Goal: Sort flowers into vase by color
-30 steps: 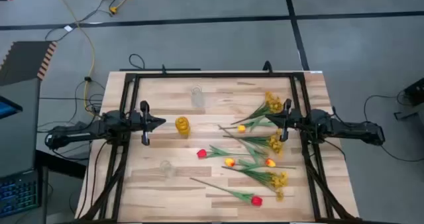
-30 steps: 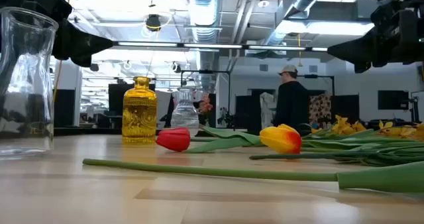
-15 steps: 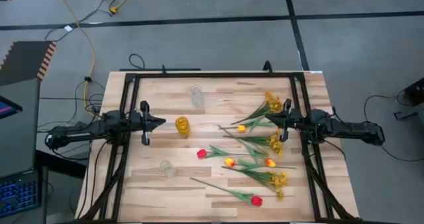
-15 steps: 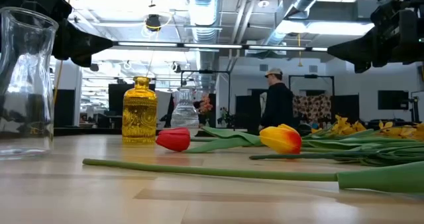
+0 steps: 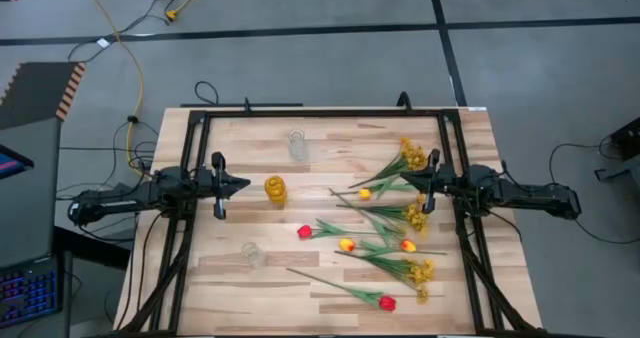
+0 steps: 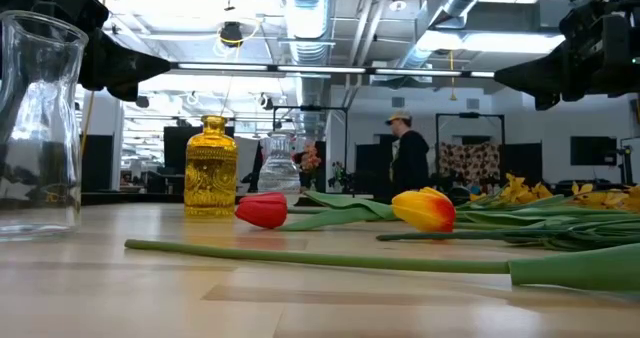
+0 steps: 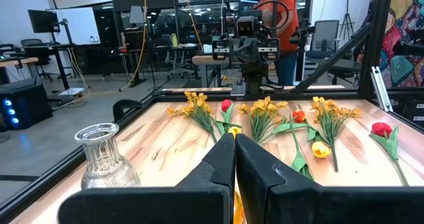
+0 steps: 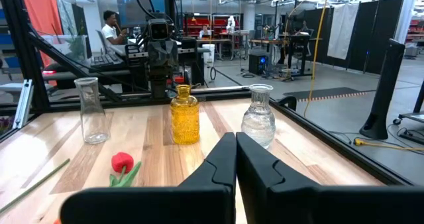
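Observation:
Several flowers lie flat on the right half of the wooden table point(image 5: 240, 278): red tulips point(image 5: 304, 232) point(image 5: 387, 302), yellow-orange tulips point(image 5: 346, 244) point(image 5: 408, 245) and mustard sprays point(image 5: 413, 156) point(image 5: 416, 215) point(image 5: 422, 271). A yellow glass vase point(image 5: 275, 190) stands upright left of centre. One clear vase point(image 5: 296, 143) stands toward the far edge, another point(image 5: 254, 255) toward the near left. My left gripper point(image 5: 244, 185) hovers shut just left of the yellow vase. My right gripper point(image 5: 406, 185) hovers shut over the flowers on the right. Both hold nothing.
A black frame point(image 5: 320, 112) runs along the table's far edge and down both sides. In the low view a long green stem point(image 6: 320, 260) lies across the front, with the near clear vase point(image 6: 40, 118) at the left. A person point(image 6: 405, 158) stands in the room behind.
Both arms and all the flowers have kept still. In the low view the person in the room behind the table has walked across toward the yellow vase's side.

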Controlling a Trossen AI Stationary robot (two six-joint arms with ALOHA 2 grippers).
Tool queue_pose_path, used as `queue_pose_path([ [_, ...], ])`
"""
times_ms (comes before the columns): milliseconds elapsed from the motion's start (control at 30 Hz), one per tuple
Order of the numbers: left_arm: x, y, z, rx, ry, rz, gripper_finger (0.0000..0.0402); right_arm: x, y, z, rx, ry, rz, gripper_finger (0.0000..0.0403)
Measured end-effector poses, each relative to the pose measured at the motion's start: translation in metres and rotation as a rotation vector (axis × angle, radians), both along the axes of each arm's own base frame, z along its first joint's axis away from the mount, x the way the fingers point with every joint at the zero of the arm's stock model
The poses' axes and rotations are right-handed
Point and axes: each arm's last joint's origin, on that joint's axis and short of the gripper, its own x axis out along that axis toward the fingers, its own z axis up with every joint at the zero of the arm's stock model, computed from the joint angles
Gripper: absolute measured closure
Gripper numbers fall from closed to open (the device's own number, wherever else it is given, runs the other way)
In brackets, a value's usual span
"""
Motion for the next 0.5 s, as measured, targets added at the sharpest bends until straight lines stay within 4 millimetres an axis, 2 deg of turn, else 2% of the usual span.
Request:
queue_pose_path([
  [300, 0.0000, 0.0000, 0.0001, 0.000, 0.000, 0.000, 0.0401, 0.0000, 0.0000, -0.0001, -0.001, 0.000, 0.000, 0.0367],
  [500, 0.0000, 0.0000, 0.0000, 0.000, 0.000, 0.000, 0.0401, -0.0001, -0.0003, 0.0000, -0.066, 0.016, -0.006, 0.0367],
])
